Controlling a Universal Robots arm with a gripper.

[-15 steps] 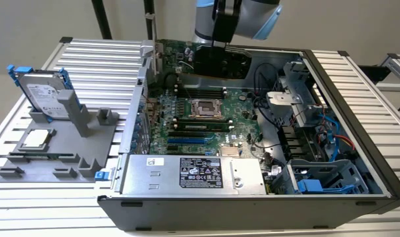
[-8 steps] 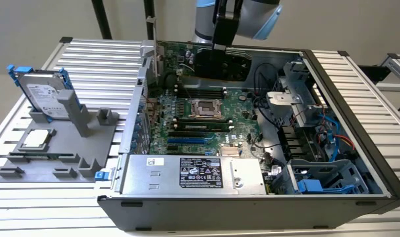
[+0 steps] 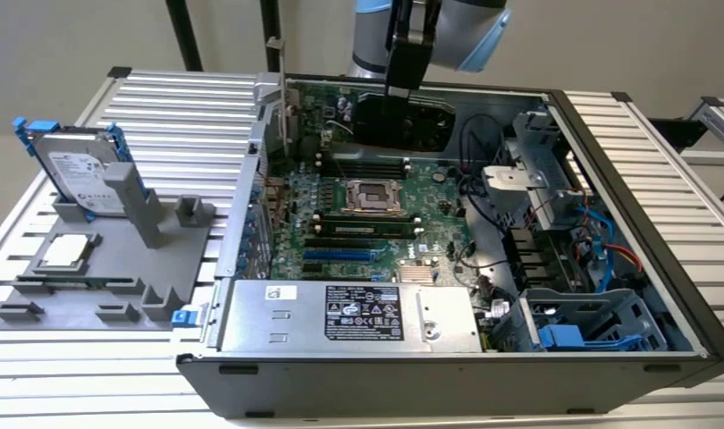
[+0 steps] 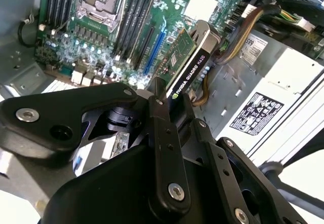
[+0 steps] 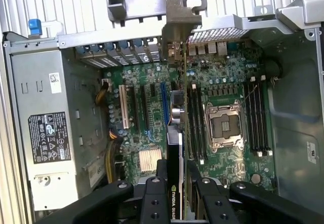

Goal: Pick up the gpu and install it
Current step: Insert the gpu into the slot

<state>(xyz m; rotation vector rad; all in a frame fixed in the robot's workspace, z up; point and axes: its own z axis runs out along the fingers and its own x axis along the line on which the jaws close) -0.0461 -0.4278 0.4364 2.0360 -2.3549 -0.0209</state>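
well, in the exterior view the hand (image 3: pixel 405 82) hangs over the far part of the open computer case (image 3: pixel 648 232), clenched on the gpu (image 3: pixel 398 121). The gpu hangs below it with its black cover turned toward the camera.

in the second wrist view the two black fingers (image 4: pixel 161 107) press the card's flat faces from either side. the green circuit side faces the slots of the motherboard (image 4: pixel 91 57), and the black edge is turned toward the power supply (image 4: pixel 263 82).

in the first wrist view the gpu (image 5: pixel 175 127) shows edge-on, running away from the hand (image 5: pixel 176 171) with its metal bracket (image 5: pixel 178 24) at the far end, by the case's rear wall. it lines up over the strip of board between the blue slot (image 5: pixel 163 102) and the memory slots (image 5: pixel 195 122). it seems to hang above the board and not sit in any slot, though from these angles i can't tell that for sure.

the case lies on its side on the ribbed bench (image 3: pixel 159 98). at the exterior view's left a grey holder (image 3: pixel 136 259) stands on the bench, well apart from the hand. a hard drive (image 3: pixel 82 170) with blue rails stands upright in it, and a small square chip (image 3: pixel 66 250) lies flat on it.
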